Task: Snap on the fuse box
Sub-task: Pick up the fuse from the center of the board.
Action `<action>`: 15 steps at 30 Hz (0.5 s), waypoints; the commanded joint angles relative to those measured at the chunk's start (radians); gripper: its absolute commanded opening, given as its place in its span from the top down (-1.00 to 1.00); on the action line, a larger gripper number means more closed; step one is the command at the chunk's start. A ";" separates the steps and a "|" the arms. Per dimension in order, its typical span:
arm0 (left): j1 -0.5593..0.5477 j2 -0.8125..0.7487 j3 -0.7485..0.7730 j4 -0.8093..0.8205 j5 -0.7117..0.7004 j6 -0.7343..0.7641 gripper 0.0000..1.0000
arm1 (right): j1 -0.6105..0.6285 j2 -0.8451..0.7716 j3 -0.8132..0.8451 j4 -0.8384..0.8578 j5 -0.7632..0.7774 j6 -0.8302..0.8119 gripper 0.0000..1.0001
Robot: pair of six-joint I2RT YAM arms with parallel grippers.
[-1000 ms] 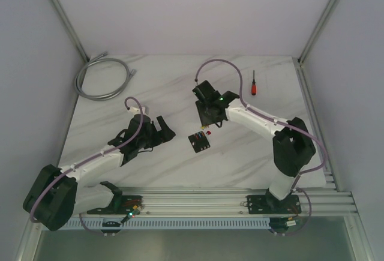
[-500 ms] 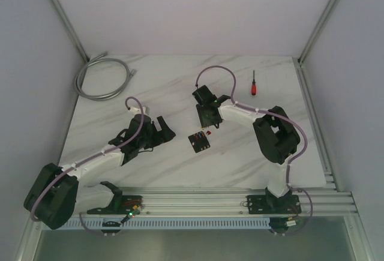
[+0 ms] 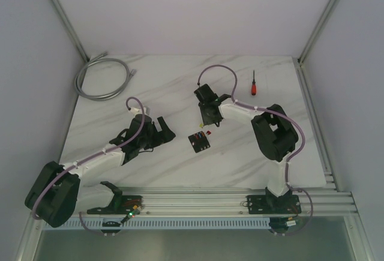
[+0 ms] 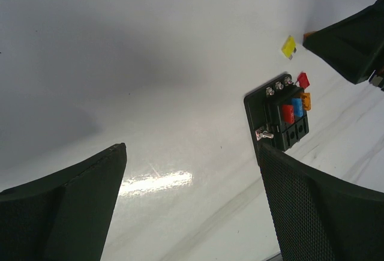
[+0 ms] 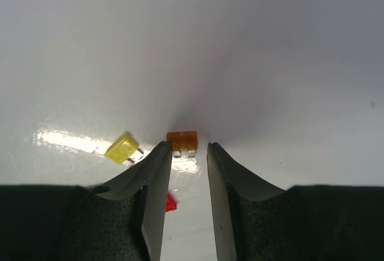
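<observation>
While the fuse box lies flat on the marble worktop between the two arms, the left jaws hang wide open and empty just to its left. The right jaws, on the box's far side, stand at a slim gap with nothing gripped. Their tips are low over the worktop, just short of a loose orange fuse, with a yellow fuse beside it. Coloured fuses sit in the box's slots.

- The fuse box is covered at its near corner by a finger of the left gripper.
- The red fuse is half hidden behind the right gripper.
- The loose yellow and red fuses can be told apart from above.
</observation>
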 commanded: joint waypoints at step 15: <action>0.005 0.003 0.029 -0.012 0.015 0.001 -1.00 | -0.033 -0.036 0.020 0.008 -0.001 -0.039 0.01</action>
